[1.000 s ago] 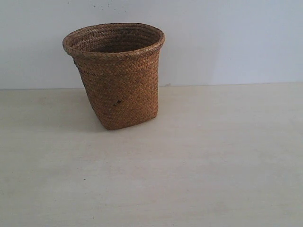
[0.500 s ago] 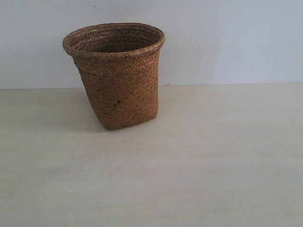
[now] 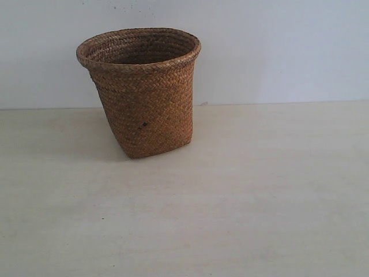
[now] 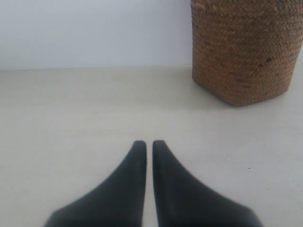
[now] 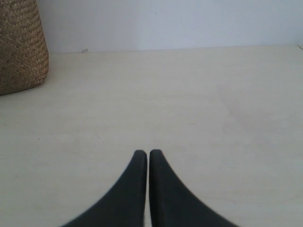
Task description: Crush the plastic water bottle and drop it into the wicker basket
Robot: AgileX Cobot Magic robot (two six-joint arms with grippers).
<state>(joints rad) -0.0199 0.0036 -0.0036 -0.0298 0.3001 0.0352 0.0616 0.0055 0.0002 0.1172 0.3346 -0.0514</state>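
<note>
The wicker basket (image 3: 141, 92) stands upright at the back left of the pale table, brown and woven, with a rolled round rim and a small dark spot on its side. It also shows in the left wrist view as the wicker basket (image 4: 244, 49) and at the edge of the right wrist view (image 5: 21, 45). The plastic water bottle is out of view in every frame. My left gripper (image 4: 149, 143) is shut with nothing between its black fingers, well above the table, well short of the basket. My right gripper (image 5: 144, 153) is likewise shut and empty. Neither arm appears in the exterior view.
The pale wooden table (image 3: 242, 196) runs back to a plain white wall (image 3: 277, 46). A tiny speck lies at the table's far edge (image 3: 203, 104) beside the basket.
</note>
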